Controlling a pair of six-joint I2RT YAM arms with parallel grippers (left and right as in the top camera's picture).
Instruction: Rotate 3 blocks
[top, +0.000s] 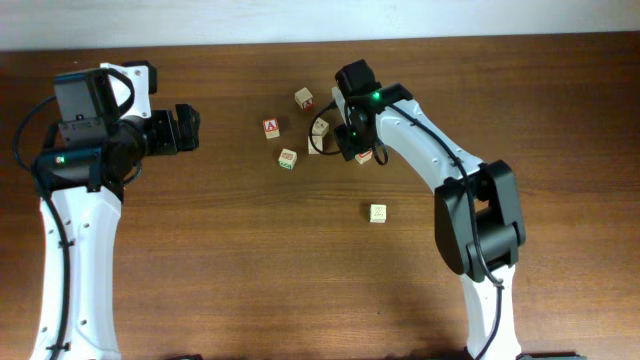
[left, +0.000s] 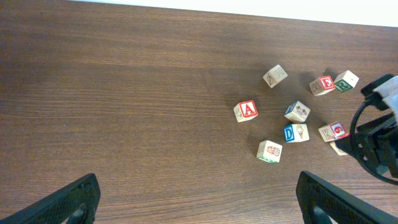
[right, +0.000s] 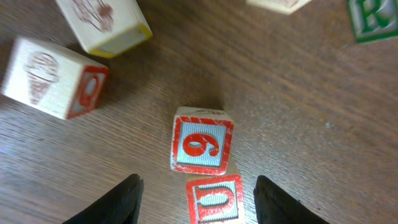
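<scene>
In the right wrist view, a light-wood block with a red "6" (right: 201, 147) lies on the table. Just below it sits a block with a red "U" (right: 214, 199). My right gripper (right: 199, 200) is open around the "U" block, with a gap on each side. From overhead, the right gripper (top: 350, 142) hovers over the cluster and covers most of these two blocks (top: 363, 155). A pale block with faint green print (top: 378, 212) lies alone nearer the front. My left gripper (top: 188, 128) is wide open and empty at the far left, well away from the blocks.
Other cubes crowd the cluster: a red "A" cube (left: 247, 111), a blue "D" cube (left: 296, 132), a red "E" cube (left: 322, 84), a green "R" cube (right: 373, 18) and an ice-cream cube (right: 53, 78). The right arm (top: 440, 160) reaches in from the front right.
</scene>
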